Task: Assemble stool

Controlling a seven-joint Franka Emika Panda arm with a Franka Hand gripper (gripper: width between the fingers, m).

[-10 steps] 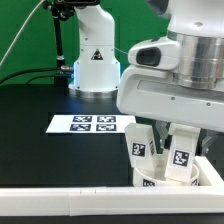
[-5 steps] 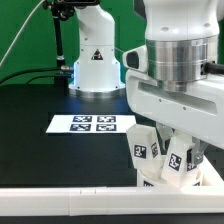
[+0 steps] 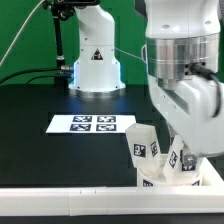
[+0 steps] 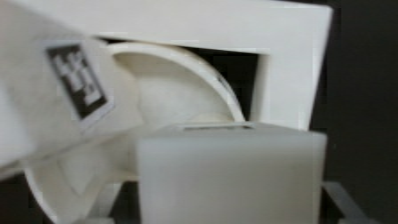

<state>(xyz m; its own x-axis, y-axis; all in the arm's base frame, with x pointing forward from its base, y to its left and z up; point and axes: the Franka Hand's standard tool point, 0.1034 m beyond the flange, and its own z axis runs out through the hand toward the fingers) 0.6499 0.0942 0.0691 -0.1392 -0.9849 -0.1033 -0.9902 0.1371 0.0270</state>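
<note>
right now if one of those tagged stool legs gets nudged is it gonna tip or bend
Probably stiff: the leg looks like a solid blocky white plastic piece. It could tip, since it stands taller than wide and already leans. Its smooth faces may slide on the white seat.

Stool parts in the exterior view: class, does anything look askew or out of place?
Nothing looks damaged. The tagged stool legs lean rather than stand straight on the seat, beside the border rail, under the gripper.

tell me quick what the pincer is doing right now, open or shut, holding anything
Pincer: half open, gripping a small blocky white plastic stool leg down among the tagged white parts by the long white border rail.
</note>
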